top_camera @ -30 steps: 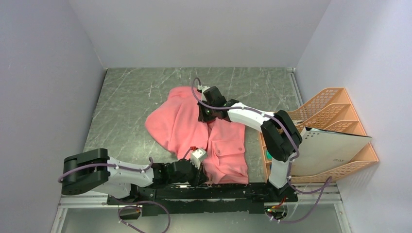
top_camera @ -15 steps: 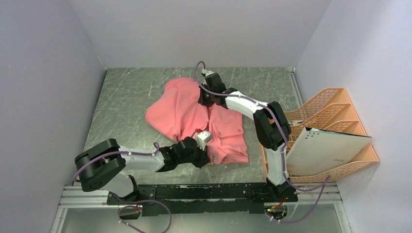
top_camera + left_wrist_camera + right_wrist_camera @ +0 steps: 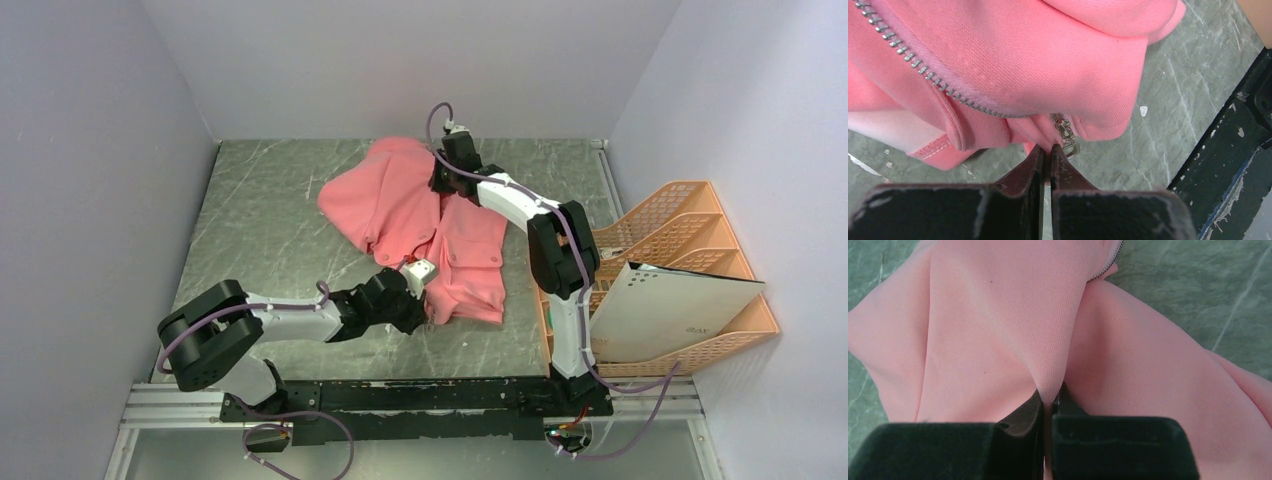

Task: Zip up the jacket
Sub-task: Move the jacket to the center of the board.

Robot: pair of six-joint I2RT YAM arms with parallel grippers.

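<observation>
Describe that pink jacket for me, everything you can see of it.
The jacket is salmon-pink, soft, knit-looking fabric. It lies crumpled on the green marbled table, with a flap pocket facing up. Metal zipper teeth run unjoined along one front edge, and the small pull sits low by the hem. The left gripper pinches the hem beside that pull, and the right gripper pinches a fold at the jacket's far end.

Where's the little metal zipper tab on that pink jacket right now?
In the left wrist view, the zipper pull sits at the jacket's bottom corner, right at the tips of the left arm's shut jaws.
</observation>
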